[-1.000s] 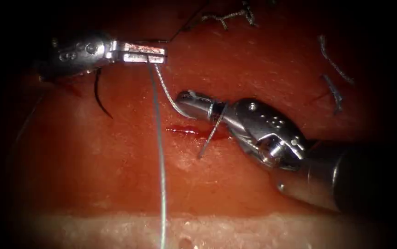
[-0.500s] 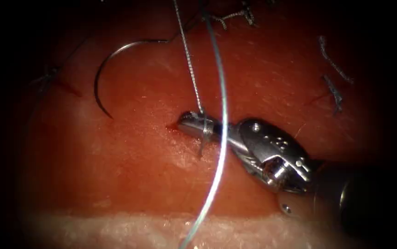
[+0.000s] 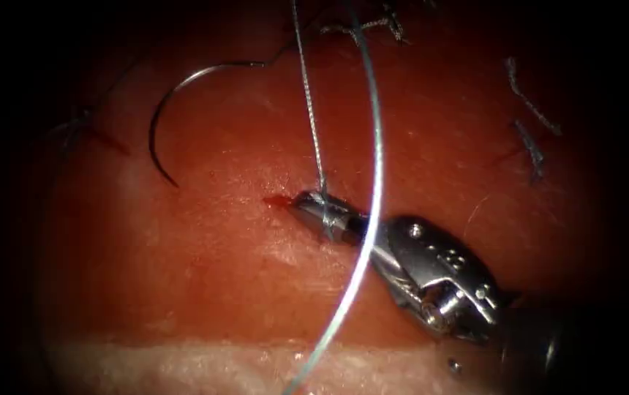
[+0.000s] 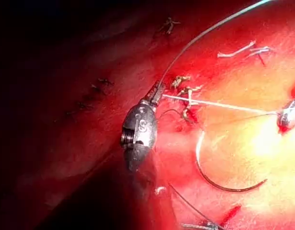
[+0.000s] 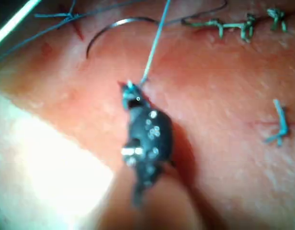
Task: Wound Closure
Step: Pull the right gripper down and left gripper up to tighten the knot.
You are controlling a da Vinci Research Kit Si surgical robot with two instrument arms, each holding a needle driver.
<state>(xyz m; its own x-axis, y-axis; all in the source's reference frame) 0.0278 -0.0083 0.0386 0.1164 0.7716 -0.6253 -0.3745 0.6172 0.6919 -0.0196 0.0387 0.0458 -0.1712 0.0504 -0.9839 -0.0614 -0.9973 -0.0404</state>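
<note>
So the right arm's tool point(image 3: 314, 207) comes in from the lower right of the endoscope view with its jaws pinched down on the thread point(image 3: 313, 124), tip sitting right on the cut point(image 3: 276, 200), where a little red fluid point(image 3: 273, 199) shows at the left end. From those closed jaws one twisted strand runs straight up and out of the top of the picture, pulled pretty taut, and a second smoother strand arcs across the tool's neck and swings down toward the pale front edge of the tissue point(image 3: 205, 292). The left arm's tool point(image 4: 156, 92) shows in its own wrist view, jaws clamped together on the thread too, right next to an older knotted stitch point(image 4: 186, 91). The curved needle point(image 3: 164, 110) isn't held by anybody: it's lying loose on the tissue surface well to the left of the cut, not stuck in, thread trailing off its blunt end. A few cut ends of thread point(image 3: 530, 110) sit off to the right.
</note>
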